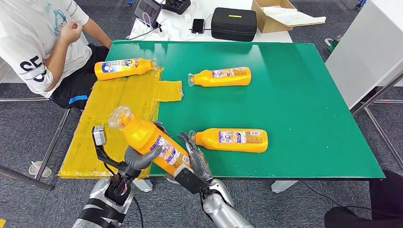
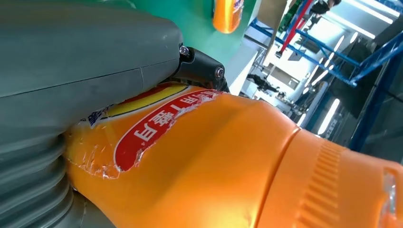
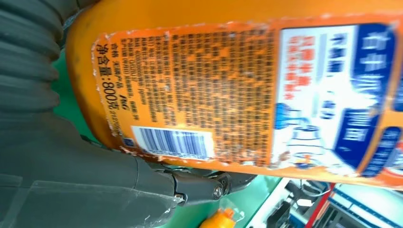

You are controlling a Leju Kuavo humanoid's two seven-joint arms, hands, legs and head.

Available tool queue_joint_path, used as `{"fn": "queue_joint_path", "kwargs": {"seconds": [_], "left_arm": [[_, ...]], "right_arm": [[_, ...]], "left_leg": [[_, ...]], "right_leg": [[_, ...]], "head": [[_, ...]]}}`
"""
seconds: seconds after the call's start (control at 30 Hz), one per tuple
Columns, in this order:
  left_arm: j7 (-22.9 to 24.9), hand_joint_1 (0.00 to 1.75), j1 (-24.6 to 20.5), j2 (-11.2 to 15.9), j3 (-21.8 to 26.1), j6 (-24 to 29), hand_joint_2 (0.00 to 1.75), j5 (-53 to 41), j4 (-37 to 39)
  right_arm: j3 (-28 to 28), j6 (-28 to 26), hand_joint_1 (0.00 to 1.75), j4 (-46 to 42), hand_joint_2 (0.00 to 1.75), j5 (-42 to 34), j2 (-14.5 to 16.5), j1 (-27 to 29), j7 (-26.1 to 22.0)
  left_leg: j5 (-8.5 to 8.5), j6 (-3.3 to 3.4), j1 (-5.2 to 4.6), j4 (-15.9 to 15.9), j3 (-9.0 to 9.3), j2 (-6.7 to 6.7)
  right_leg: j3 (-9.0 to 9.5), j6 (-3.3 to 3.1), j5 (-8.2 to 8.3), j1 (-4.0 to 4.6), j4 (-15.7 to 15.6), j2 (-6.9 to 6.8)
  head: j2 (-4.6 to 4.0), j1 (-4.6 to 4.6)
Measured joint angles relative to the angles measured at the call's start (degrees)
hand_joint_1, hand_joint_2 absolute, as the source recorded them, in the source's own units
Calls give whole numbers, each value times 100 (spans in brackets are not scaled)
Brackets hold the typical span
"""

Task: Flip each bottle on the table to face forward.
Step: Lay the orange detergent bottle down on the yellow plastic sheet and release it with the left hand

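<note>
An orange bottle point(image 1: 148, 141) with a clear cap is lifted above the table's near edge, tilted, cap up and to the left. My left hand point(image 1: 137, 160) grips its body from below, and my right hand point(image 1: 195, 159) is open at its base end, fingers spread beside it. The left wrist view shows the bottle's point(image 2: 214, 161) red front label against my left hand point(image 2: 71, 71). In the right wrist view, the bottle's point(image 3: 214, 85) back label with its barcode lies across my right hand point(image 3: 71, 180). Three more orange bottles lie flat: one point(image 1: 233, 140) near, one point(image 1: 221, 77) mid-table, one point(image 1: 124, 68) on the yellow mat.
The green table point(image 1: 304, 104) has a yellow mat point(image 1: 119, 109) along its left side. A seated person point(image 1: 43, 42) is at the far left corner. Behind stands a white table with a black case point(image 1: 234, 23) and a cardboard box point(image 1: 280, 14). A white cabinet point(image 1: 366, 52) is on the right.
</note>
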Motion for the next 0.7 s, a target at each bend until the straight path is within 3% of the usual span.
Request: {"fn": "queue_joint_path", "kwargs": {"seconds": [0.3,0.5,0.7], "left_arm": [[-375,175,21,1,-37,601,175,-408,-32],[-1310,175,-38,0,261,2801,175,-2420,-364],[-1802,175,-316,1,731,5093,175,-4390,-584]], "right_arm": [[-26,84,0,-100,0,-183,-3,18,-15],[-112,624,0,-1162,0,-706,-90,287,-28],[-117,836,0,-2430,0,-1051,-246,618,-39]], "left_leg": [[0,0,0,0,0,0],[1,0,0,0,1,2],[1,-1,1,0,0,2]], "right_leg": [[0,0,0,0,0,0],[-3,0,0,0,0,0],[-3,0,0,0,1,0]], "head": [[1,2],[0,1],[0,1]]}}
